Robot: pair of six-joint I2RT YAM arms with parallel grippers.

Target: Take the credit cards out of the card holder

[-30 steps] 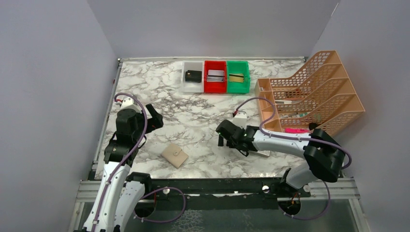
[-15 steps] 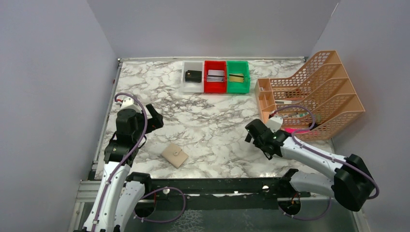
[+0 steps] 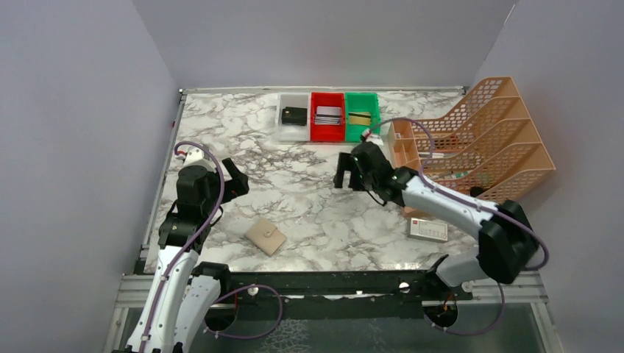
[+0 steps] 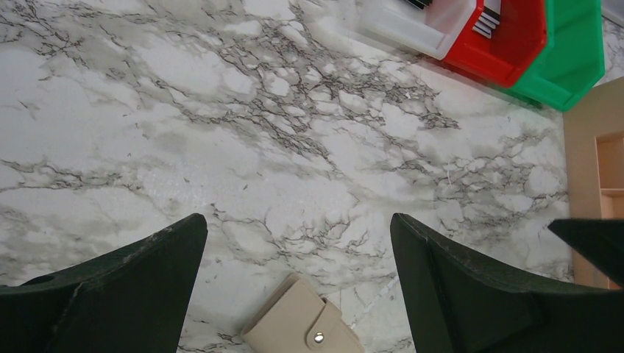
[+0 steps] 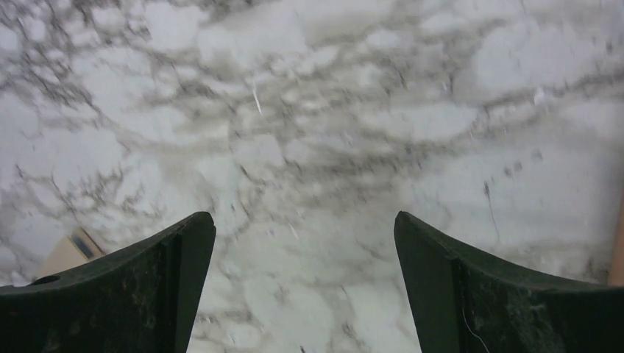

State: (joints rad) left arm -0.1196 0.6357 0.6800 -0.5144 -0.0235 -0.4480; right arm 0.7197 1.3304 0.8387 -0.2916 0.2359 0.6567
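At the near edge of the marble table, the card holder is found lying flat, a tan square folded shut with its snap tab fastened on top. The credit cards are hidden by its closed cover. Further right along the same near strip, well apart from the holder, a white oblong box is laid on the marble, just beside the right arm's forearm, which is stretched diagonally above the table between that box and the middle.

Beyond the holder and to its left, the left gripper is held above the table with its jaws spread wide and nothing between them. In the left wrist view the holder is seen at the bottom edge, framed between the two dark fingers but not touched by them.

Near the table's middle, the right gripper is poised over bare marble, its jaws likewise spread wide and empty.

To the right, a peach mesh file organiser is set with a pink item in its nearest tier.

Along the far edge three small bins are lined up, touching: a white bin with a black item inside, a red bin with flat grey pieces too small to identify, and a green bin.
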